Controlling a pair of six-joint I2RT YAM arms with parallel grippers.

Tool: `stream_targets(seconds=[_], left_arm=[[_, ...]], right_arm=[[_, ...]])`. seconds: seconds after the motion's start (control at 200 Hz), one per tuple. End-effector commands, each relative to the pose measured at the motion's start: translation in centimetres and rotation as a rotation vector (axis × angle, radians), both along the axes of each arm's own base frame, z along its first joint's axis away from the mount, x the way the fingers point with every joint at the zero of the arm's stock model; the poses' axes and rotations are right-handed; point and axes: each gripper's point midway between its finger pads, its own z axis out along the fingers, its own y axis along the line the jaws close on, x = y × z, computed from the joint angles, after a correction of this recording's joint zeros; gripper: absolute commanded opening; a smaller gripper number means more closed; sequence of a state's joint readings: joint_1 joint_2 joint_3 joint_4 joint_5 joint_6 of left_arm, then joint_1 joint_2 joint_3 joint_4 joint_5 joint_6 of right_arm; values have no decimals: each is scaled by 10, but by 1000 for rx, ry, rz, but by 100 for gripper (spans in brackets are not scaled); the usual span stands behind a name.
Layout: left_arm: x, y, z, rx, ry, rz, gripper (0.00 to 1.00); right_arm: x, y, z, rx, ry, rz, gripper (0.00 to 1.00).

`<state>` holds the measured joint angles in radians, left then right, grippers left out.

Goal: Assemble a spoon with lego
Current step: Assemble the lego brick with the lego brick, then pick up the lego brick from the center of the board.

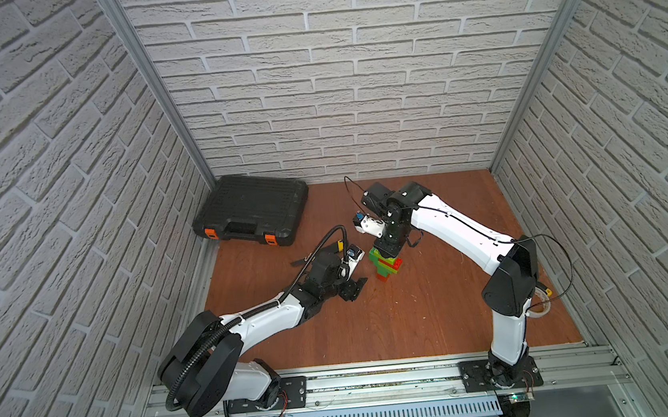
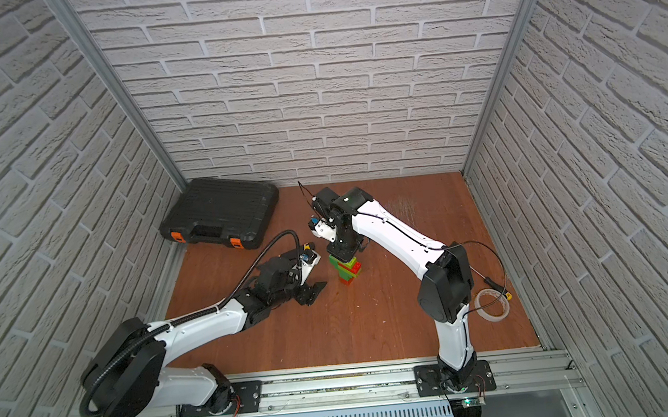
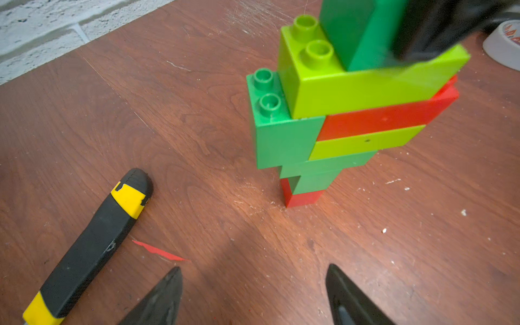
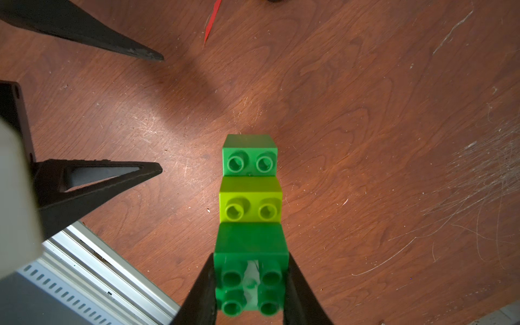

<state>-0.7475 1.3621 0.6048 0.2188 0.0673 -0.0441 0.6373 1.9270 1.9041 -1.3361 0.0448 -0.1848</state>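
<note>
While the right tool [image 1: 388, 251] is clamped on the top brick [image 4: 250, 244], the spoon [image 1: 385, 264] stands upright on the tabletop [image 1: 419, 326], near the centre of both top views.

**Position of the workpiece**
- The red foot of the spoon [image 3: 337, 126] touches the wood.
- A narrow green stem rises from the foot to a wide head with lime and red stripes.
- The top brick sits on the lime layer, with a jaw pressed against each of its side faces.

**Tool state**
- Right tool: narrow, holding the top brick from above.
- Left tool [image 1: 354, 289]: jaws wide, holding nothing. It is low over the tabletop, just left of the spoon and apart from it.

**Progress**
- Done: every brick in view is joined into the figure. No loose brick shows in any view.
- Left, as a judgement: confirm that the top brick is fully seated, then release. The build appears to be at or near its last step.

**Caution**
- The wide head rests on a single small foot, so a sideways pull on release may tip the figure.
- A knife [image 3: 92, 247] lies at the lower left of the left wrist view, well clear of the spoon.
</note>
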Motion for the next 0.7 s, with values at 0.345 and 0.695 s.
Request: stream_targets(seconds=[0.345, 0.695], left_arm=[[2, -3, 11, -27, -35, 2, 80], [3, -2, 13, -29, -35, 11, 80]], right_arm=[[-10, 5, -25, -24, 115, -26, 37], [-4, 4, -29, -27, 84, -34, 44]])
